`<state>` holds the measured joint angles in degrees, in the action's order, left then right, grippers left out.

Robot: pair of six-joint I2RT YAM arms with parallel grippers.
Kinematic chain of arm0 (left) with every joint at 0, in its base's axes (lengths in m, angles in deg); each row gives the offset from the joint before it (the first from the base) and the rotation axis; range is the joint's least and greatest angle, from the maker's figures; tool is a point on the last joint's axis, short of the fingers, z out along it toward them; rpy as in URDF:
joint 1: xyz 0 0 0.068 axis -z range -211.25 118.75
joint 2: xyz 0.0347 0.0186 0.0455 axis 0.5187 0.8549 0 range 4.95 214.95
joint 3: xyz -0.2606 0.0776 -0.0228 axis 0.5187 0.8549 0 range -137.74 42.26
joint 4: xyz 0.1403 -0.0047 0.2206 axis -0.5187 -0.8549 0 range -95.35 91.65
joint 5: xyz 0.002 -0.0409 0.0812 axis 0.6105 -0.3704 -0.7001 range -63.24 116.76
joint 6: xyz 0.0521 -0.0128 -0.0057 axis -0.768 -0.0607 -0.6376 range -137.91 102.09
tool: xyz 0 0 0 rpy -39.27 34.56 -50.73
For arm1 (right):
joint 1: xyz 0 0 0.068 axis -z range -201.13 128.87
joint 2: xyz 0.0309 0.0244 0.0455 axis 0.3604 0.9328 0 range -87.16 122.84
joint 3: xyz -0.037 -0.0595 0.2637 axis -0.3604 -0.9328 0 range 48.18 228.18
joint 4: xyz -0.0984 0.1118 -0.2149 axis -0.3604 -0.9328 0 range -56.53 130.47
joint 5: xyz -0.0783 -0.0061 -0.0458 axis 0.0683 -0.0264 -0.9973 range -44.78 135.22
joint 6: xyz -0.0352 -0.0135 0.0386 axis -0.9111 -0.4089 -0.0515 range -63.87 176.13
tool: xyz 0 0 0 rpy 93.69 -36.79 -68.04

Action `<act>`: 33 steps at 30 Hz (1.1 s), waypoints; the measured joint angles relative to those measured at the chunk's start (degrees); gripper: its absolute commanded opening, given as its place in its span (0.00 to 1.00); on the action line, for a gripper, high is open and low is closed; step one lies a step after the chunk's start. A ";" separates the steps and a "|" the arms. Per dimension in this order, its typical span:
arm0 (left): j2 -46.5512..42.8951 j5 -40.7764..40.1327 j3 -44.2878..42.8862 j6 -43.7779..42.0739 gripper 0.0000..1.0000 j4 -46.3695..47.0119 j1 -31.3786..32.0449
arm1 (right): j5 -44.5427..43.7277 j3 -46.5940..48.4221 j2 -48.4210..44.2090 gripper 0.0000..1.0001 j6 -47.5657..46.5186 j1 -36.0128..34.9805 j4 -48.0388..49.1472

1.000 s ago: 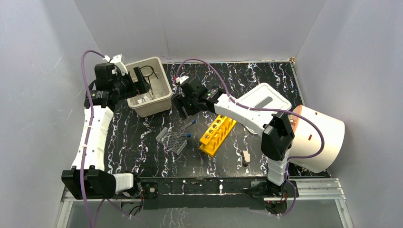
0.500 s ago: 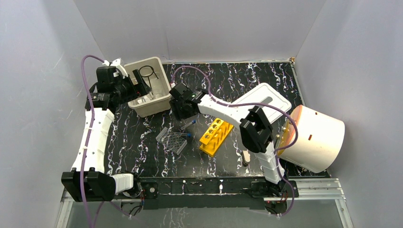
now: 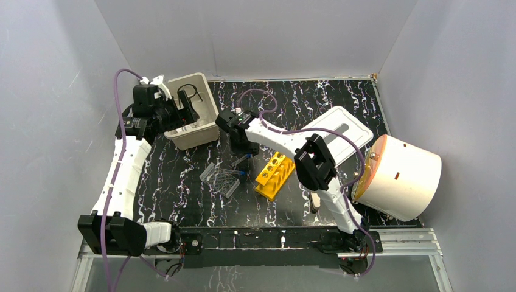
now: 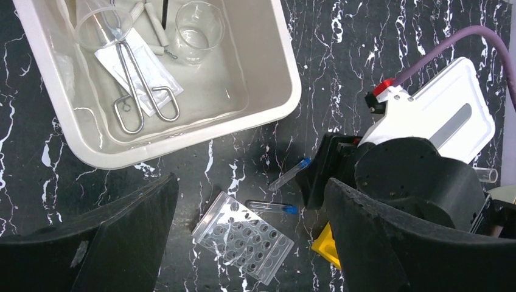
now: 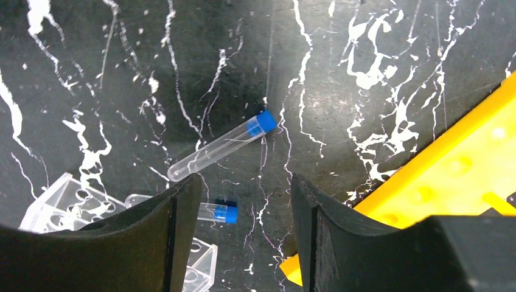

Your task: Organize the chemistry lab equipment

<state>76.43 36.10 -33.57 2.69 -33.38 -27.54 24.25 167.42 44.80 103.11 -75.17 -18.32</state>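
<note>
Hovering over the bin (image 4: 268, 103) at 10 o'clock of the table, the left gripper (image 4: 248, 188) has its fingers spread wide and holds nothing. The bin holds tongs (image 4: 137, 91) and a beaker (image 4: 198, 30).

Tray (image 3: 222, 180) lies near table centre, just at 7 o'clock of the right gripper (image 5: 242, 188). That gripper is spread too and empty, low over two blue-capped tubes.

In the right wrist view one tube (image 5: 222, 146) lies at 12 o'clock of the gap, slanted, cap at 2 o'clock. It is not yet between the fingers. The other tube (image 5: 213, 212) is at 7 o'clock, half hidden by the left finger, touching or just beside the tray; cannot tell which.

Rack (image 5: 462, 164) is at 3 o'clock, close to the right finger.

Likely step: pick the slanted tube for the rack. To do it well:
- Shift toward 12 o'clock so the tube body sits mid-gap.
- Turn the wrist so the fingers close across the slant, not along it.
- Grip near the cap, leaving the round end free for a hole.
- Come down straight, since a round tube will probably roll if nudged.
- Keep the left finger off the other tube and the right finger off the rack.
</note>
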 measured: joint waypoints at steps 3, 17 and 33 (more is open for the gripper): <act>0.24 -0.57 0.00 -0.07 0.90 -0.02 0.55 | 1.03 -1.31 0.00 0.65 2.86 1.09 0.57; 1.11 -2.62 -1.18 -1.14 0.91 -0.94 2.05 | 5.40 -3.82 1.18 0.59 12.22 4.68 3.45; 1.36 -3.39 -1.22 -1.53 0.91 -1.11 2.16 | 6.27 3.06 6.45 0.26 12.61 4.66 1.11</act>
<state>77.79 32.72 -34.79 1.16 -34.49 -25.38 30.52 170.48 51.25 115.73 -70.51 -17.20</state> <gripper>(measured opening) 0.905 0.292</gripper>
